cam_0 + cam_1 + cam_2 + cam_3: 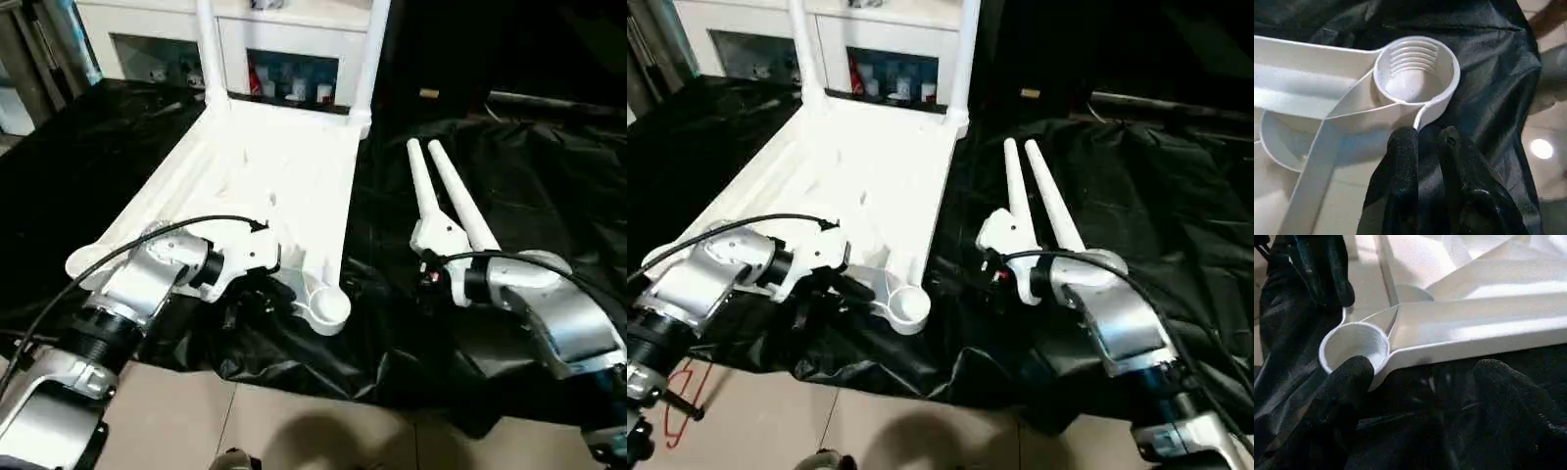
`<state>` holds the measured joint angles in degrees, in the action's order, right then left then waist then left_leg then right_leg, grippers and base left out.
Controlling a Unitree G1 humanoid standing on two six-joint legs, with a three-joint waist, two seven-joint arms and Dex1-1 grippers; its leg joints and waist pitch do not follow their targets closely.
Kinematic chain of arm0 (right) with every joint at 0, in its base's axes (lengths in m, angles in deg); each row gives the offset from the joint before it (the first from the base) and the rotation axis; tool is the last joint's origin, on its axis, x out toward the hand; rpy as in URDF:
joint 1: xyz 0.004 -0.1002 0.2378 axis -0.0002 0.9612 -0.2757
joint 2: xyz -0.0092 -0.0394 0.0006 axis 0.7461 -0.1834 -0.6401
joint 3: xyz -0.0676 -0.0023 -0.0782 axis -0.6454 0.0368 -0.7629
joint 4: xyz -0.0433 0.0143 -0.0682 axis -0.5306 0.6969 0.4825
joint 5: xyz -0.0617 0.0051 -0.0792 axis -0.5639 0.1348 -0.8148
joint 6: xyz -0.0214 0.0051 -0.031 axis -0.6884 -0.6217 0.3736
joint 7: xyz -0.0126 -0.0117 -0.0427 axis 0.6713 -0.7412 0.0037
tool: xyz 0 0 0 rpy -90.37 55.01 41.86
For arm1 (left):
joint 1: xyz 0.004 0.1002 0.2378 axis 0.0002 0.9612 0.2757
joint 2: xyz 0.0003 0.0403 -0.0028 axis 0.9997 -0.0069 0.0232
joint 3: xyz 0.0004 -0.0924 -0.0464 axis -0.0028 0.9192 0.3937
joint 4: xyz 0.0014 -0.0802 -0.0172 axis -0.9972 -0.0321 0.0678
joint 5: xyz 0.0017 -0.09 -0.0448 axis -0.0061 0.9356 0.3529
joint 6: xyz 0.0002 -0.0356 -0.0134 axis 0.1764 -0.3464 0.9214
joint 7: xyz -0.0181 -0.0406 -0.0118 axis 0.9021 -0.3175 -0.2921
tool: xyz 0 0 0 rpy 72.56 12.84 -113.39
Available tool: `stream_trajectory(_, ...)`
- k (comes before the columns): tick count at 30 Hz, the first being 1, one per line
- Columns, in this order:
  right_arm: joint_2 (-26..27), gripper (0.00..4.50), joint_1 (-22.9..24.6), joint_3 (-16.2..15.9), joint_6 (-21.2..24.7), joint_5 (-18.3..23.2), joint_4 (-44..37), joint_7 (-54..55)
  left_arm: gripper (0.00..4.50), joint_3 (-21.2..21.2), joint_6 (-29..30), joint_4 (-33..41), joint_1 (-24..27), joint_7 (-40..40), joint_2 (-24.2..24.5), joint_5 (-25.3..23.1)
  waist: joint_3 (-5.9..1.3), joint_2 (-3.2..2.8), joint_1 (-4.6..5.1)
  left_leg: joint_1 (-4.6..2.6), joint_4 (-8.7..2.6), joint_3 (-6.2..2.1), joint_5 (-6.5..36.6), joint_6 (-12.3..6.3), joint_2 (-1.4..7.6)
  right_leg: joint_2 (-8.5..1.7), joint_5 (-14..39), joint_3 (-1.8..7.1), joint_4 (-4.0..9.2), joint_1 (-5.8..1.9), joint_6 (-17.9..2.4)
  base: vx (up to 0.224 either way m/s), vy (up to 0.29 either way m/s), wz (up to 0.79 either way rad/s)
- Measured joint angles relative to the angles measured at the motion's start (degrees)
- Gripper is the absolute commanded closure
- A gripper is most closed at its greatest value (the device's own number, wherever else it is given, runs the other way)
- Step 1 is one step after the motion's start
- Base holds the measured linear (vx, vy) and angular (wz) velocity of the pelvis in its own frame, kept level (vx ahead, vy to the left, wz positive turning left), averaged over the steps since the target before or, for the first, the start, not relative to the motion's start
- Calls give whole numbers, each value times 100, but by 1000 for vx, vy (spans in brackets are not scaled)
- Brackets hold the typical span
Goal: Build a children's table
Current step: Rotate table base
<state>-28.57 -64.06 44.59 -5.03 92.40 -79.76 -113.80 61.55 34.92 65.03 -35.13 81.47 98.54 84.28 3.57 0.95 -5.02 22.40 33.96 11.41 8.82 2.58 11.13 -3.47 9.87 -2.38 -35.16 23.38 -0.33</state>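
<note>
So we've got the white table top lying upside down on a black sheet spread over a work table, ribbed underside facing up. Two legs are already standing in the far corner sockets, one on the far left and one on the far right, right in front of a white cabinet with glass doors. The other two legs lie side by side on the sheet, just off the top's right edge.

Our left gripper is down at the near right corner socket, its jaws nearly together with the top's thin edge wall between them, black fingertips sitting just outside the socket wall. We can see the threads inside that socket, and it's empty.

Our right gripper is low over the sheet beside the near ends of the loose legs, jaws spread wide and holding nothing. It's pointed at the same near corner socket from the side, with the edge of the top running past its fingers.
</note>
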Motion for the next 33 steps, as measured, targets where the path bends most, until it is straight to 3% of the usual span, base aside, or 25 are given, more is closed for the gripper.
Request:
stream_trajectory(10, -54, 69, 23, -3, 148, -2, -114, 12, 360, -180, -14, -127, -10, -600, -251, -554, -4, -7, 6, -41, -1, -3, 1, 0, -5, -1, 14, 5, 9, -38, 23, 0, 0, 0)
stream_trajectory(22, -108, 69, 23, -3, 190, -4, -115, 32, 360, -252, -383, -671, -143, -1508, -924, -714, -3, -5, 1, -37, 0, -6, 1, 0, -6, -1, 10, 1, 9, -37, 17, 0, 0, 0)
stream_trajectory(26, -136, 69, 21, -2, 191, -5, -119, 45, 360, -187, -575, -1019, -381, -2046, -1172, -789, -2, -5, 0, -33, 0, -6, 1, 0, -6, -2, 7, 0, 10, -35, 13, 0, 0, 0)
stream_trajectory(33, -103, 69, 23, 12, 189, -5, -121, 171, 360, 23, -714, -1104, -409, -2426, -1143, -850, -3, -6, 15, -34, 0, -10, 1, 1, -5, 0, 5, -3, 10, -33, 10, 0, 0, 0)
